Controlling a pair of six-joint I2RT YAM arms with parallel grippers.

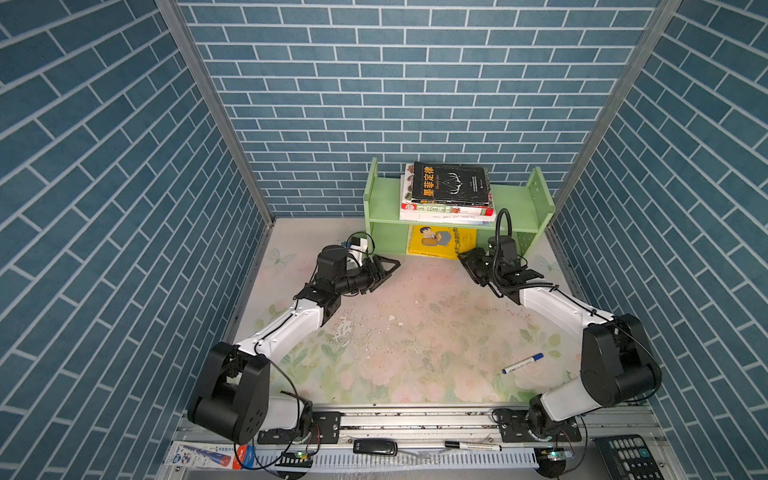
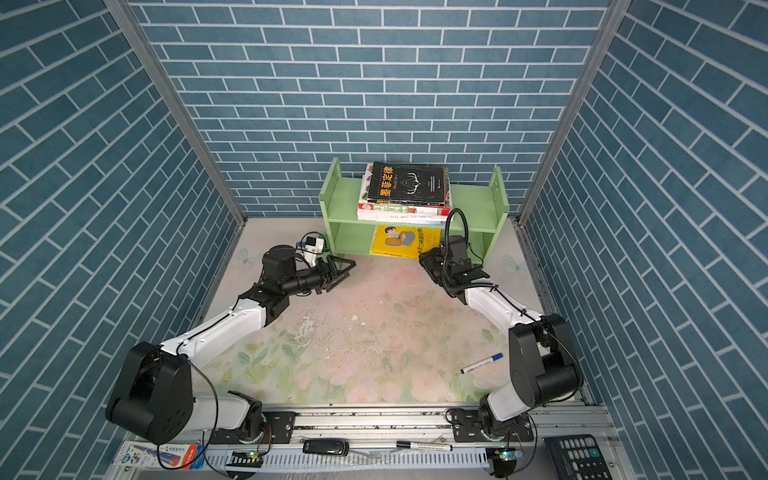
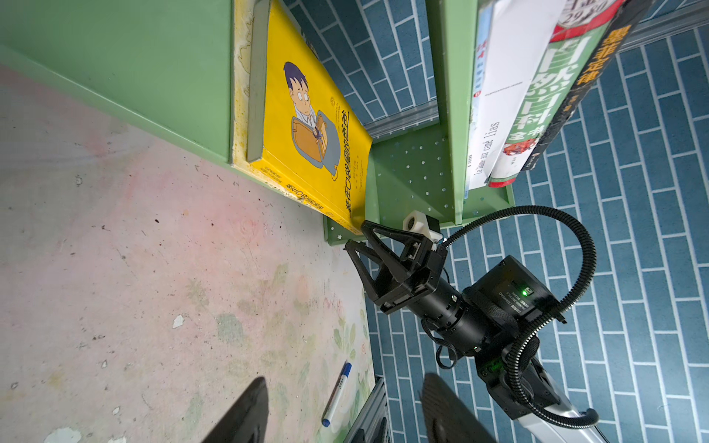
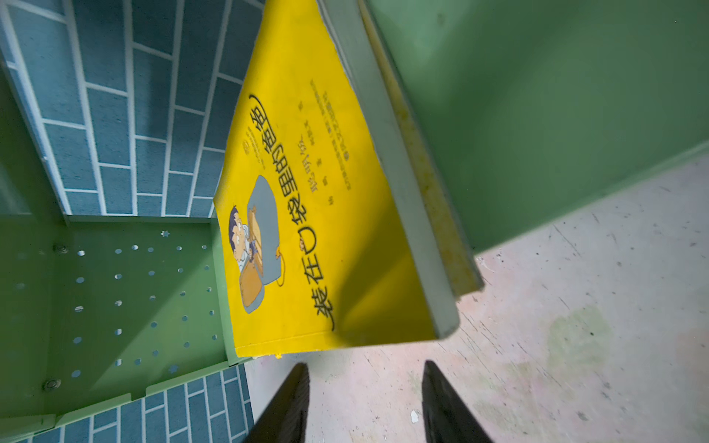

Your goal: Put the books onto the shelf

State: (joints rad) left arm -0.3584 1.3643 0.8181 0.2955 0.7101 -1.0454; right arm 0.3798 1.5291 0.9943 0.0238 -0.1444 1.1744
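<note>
Shelf [image 1: 382, 195] at twelve o'clock on the table [image 1: 415, 332]; stack of books [image 1: 449, 187] on its upper tier, two books [image 1: 440, 242] in the lower; marker pen [image 1: 522, 363] at four o'clock

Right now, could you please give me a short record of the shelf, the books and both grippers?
Shelf: green, two tiers, peg-holed sides
Upper tier: stack of books, black book on top
Lower tier: yellow cartoon-man book, cover up, on a second book
Left gripper: open, empty, in front of the shelf's left end
Right gripper: open, empty, at the yellow book's corner; contact unclear
Table: blue-capped marker pen lying loose
</note>
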